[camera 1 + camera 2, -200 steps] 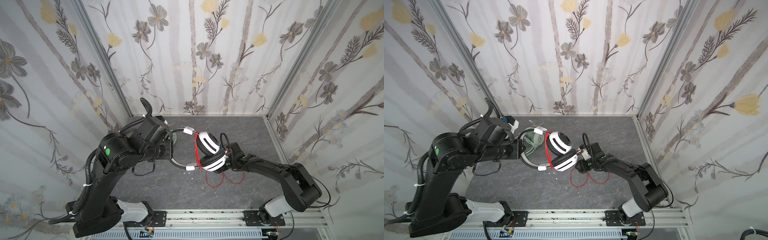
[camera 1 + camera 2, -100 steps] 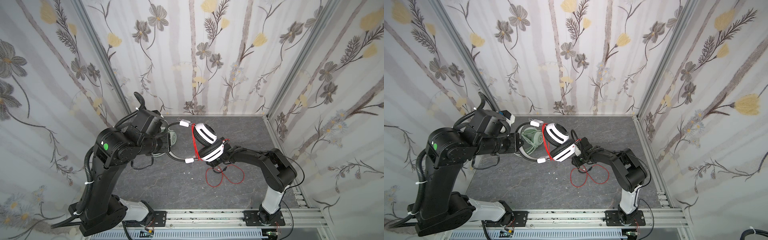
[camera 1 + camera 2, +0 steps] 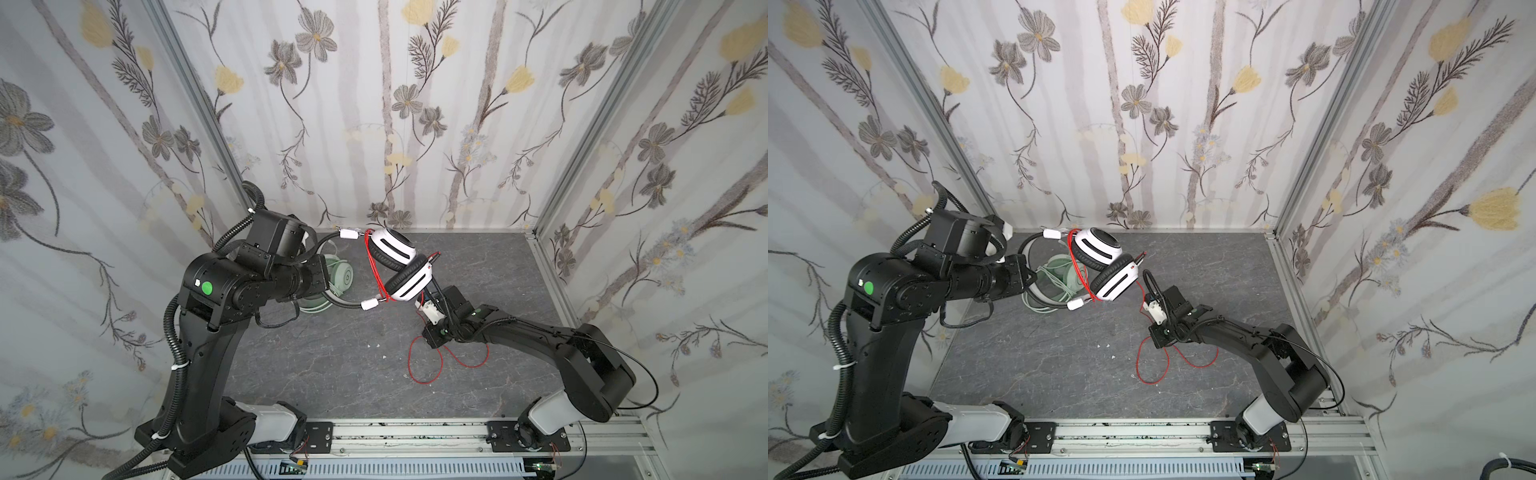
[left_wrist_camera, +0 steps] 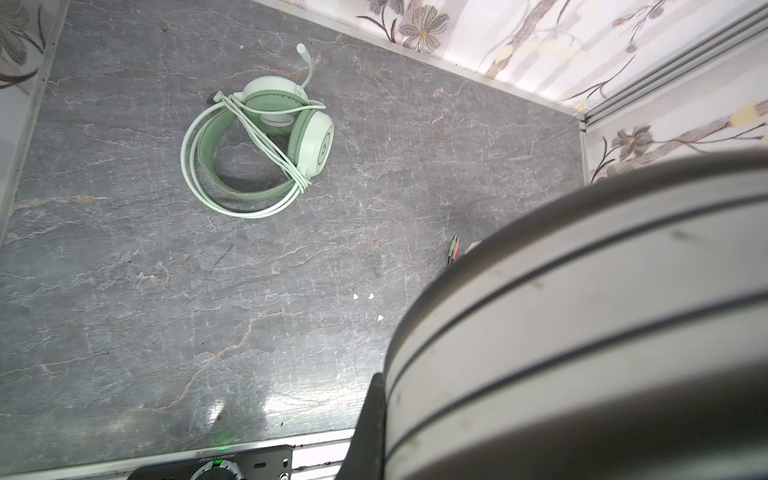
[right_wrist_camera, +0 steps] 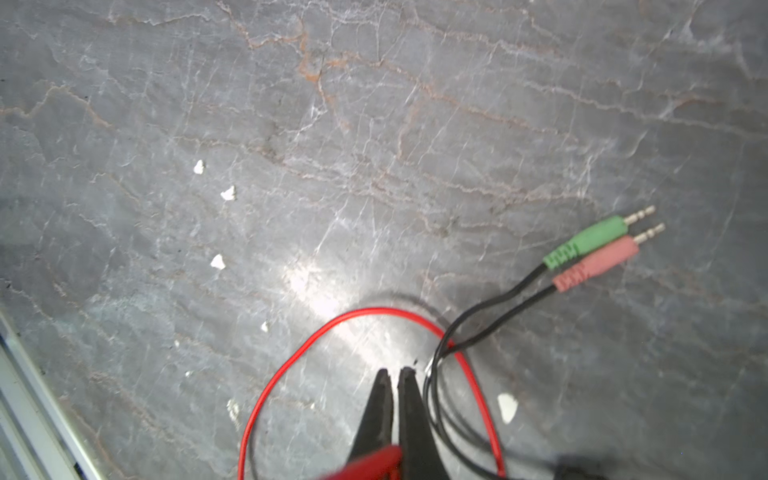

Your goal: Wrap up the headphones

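Note:
The white-and-black headphones (image 3: 395,249) (image 3: 1098,249) hang above the table's back middle, several turns of thin red cable (image 3: 374,270) wound across them. My left gripper (image 3: 326,272) (image 3: 1026,276) is shut on their headband (image 4: 582,332), beside one dark finger (image 4: 372,415). The rest of the red cable (image 3: 428,365) (image 3: 1154,365) lies in loops on the table. My right gripper (image 5: 395,374) (image 3: 433,337) is low over those loops, shut on a red strand. The green and pink plugs (image 5: 594,249) lie on the table. The mint green headphones (image 4: 266,141) (image 3: 1059,282) lie under the left gripper, cable wrapped round them.
Small white scraps (image 5: 216,262) (image 3: 382,356) dot the grey marble tabletop (image 3: 332,374). Flowered walls close the back and both sides. A metal rail (image 3: 415,432) with both arm bases runs along the front edge.
My right gripper has shut low over the cable loops. My left gripper has carried the white-and-black headphones a little up and toward the back.

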